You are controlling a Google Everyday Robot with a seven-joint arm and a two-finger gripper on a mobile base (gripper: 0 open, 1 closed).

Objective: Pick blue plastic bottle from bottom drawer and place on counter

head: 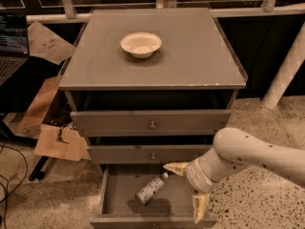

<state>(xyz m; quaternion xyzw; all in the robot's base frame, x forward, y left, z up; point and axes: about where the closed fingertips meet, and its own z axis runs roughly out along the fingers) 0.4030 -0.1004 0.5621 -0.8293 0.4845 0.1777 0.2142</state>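
The blue plastic bottle (150,189) lies on its side on the floor of the open bottom drawer (119,197), cap pointing up-right toward the drawer's back. My gripper (187,189) hangs over the drawer's right half, open, with one pale finger (175,167) near the bottle's cap and the other (199,207) at the drawer's front right. It holds nothing. The counter (190,56) is the grey top of the cabinet above.
A white bowl (141,44) sits on the counter, left of centre. The two upper drawers (151,124) are closed. Cardboard pieces (59,142) and a laptop (12,46) are at the left. A white post (286,70) stands at the right.
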